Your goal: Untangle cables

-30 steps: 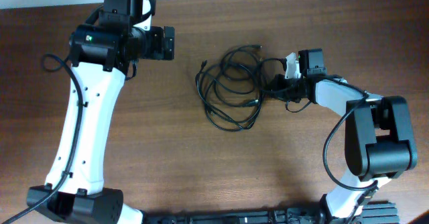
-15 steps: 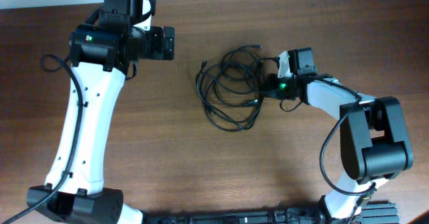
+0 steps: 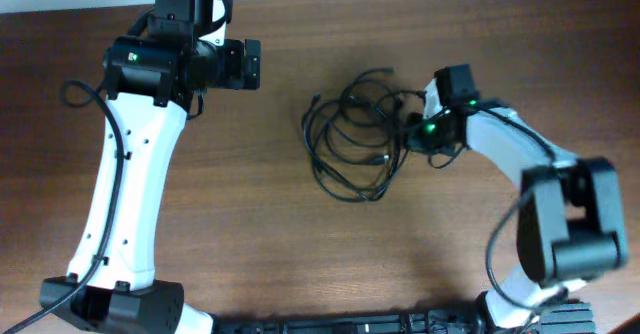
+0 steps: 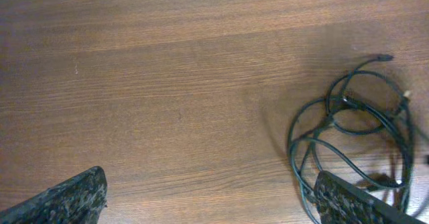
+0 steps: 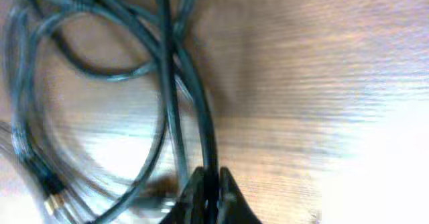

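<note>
The cables point(image 3: 352, 134) lie as a tangle of thin black loops at the middle of the wooden table. My right gripper point(image 3: 412, 134) is at the tangle's right edge, shut on one strand. In the right wrist view the jaws point(image 5: 209, 184) pinch a black cable point(image 5: 194, 96) that runs up into the loops. My left gripper point(image 3: 250, 64) is open and empty, held above the table to the upper left of the tangle. In the left wrist view its two fingertips point(image 4: 214, 200) frame bare wood, with the cables point(image 4: 348, 127) at the right.
The wooden table point(image 3: 300, 234) fills the view. The left arm's white link point(image 3: 125, 194) runs down the left side. The right arm's base point(image 3: 447, 321) stands at the lower right. A pale wall strip runs along the table's far edge.
My right gripper has pulled its strand a little to the right, and the tangle has shifted right with it. The left arm has not moved.
</note>
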Controlling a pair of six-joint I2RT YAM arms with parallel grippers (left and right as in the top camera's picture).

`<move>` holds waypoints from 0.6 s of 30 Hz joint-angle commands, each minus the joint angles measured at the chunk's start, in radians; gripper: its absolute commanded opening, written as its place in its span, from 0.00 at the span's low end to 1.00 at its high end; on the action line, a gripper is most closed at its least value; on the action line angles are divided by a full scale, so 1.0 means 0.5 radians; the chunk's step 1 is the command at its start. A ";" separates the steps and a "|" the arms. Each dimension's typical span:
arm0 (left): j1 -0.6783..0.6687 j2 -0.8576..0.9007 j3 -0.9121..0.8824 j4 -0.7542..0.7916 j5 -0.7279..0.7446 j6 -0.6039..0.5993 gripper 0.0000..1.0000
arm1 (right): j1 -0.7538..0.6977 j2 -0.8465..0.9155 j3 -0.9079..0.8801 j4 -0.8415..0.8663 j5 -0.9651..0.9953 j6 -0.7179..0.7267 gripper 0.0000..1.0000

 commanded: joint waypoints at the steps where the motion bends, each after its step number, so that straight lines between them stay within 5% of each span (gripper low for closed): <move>1: 0.009 0.017 0.016 -0.001 -0.022 -0.018 0.99 | -0.018 -0.420 0.275 -0.176 0.150 -0.081 0.04; 10: 0.009 0.016 0.016 -0.002 -0.022 -0.018 0.99 | -0.017 -1.161 0.774 -0.381 0.140 -0.085 0.04; 18: 0.009 0.017 0.016 -0.006 -0.023 -0.018 0.99 | -0.017 -1.340 1.099 -0.380 0.140 -0.085 0.04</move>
